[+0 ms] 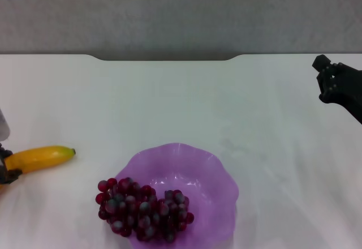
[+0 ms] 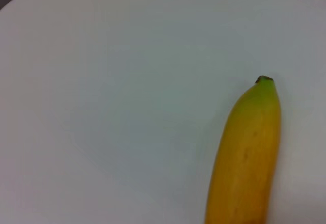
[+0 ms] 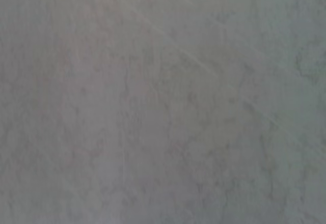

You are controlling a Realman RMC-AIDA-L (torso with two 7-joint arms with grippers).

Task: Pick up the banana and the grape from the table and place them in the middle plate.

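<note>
Banana (image 1: 41, 158) lies on the white surface (image 1: 226, 102), its butt end at the left hand (image 1: 5, 172), which shows only at the head view's edge; that hand grips the fruit. Grape (image 1: 144, 209) bunch rests in the middle plate (image 1: 215, 175), draped over the rim nearest the left hand. Right hand (image 1: 328, 82) hangs well apart from both, its state unclear. Judgement: half done; banana transfer remains.

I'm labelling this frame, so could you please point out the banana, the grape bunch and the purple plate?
banana (image 1: 42, 157): head view, middle of its yellow body.
grape bunch (image 1: 144, 209): head view, centre of the cluster.
purple plate (image 1: 218, 184): head view, bare inner wall towards the robot's right.
</note>
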